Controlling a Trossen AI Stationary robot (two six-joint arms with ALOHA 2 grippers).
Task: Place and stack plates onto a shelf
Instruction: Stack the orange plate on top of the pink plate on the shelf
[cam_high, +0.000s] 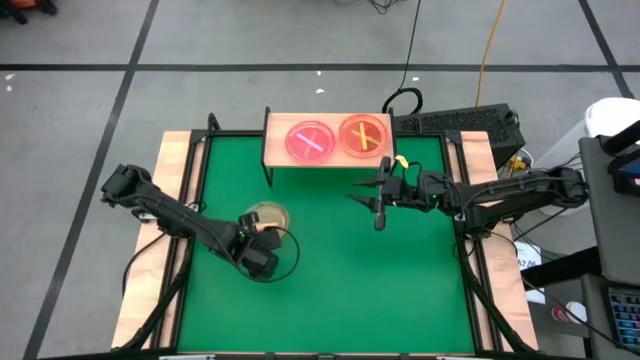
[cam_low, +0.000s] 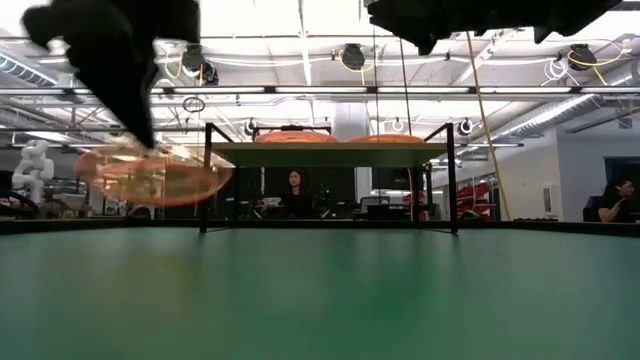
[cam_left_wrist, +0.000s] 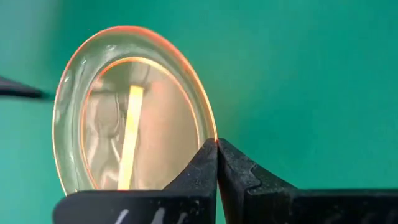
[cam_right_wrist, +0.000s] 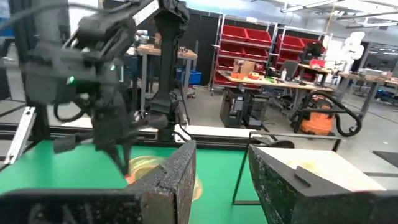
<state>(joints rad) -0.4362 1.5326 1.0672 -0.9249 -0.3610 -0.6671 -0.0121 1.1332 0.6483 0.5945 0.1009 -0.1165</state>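
Your left gripper (cam_high: 262, 243) is clenched on the rim of an amber plate (cam_high: 268, 217). In the left wrist view the two dark fingers (cam_left_wrist: 202, 171) meet edge to edge, pinching the plate's (cam_left_wrist: 134, 112) near rim, and a pale yellow stripe runs across its centre. In the low view the same plate (cam_low: 150, 175) hangs clear of the green table (cam_low: 320, 290), tilted slightly, with the dark gripper coming down onto it from above.

Taking the shelf (cam_high: 275, 135) as your landmark: the held plate is well in front of it and off toward its left end, out over the table rather than over the board. The shelf stands at the back edge of the table on thin black legs (cam_low: 205, 180).

Two plates already rest on the shelf. A pink plate (cam_high: 310, 139) sits near the middle of the board, and an orange plate (cam_high: 364, 135) sits just beside it at the right end. The left part of the board is bare wood.

Your right gripper (cam_high: 377, 195) hovers just in front of the shelf's right end, below the orange plate in the high view. Its fingers (cam_right_wrist: 180, 174) stand apart with nothing between them, so it is released. Through that gap the right wrist view shows the left arm holding the amber plate (cam_right_wrist: 146, 167) farther off.

A person (cam_low: 296, 190) is seated in the room behind the shelf.
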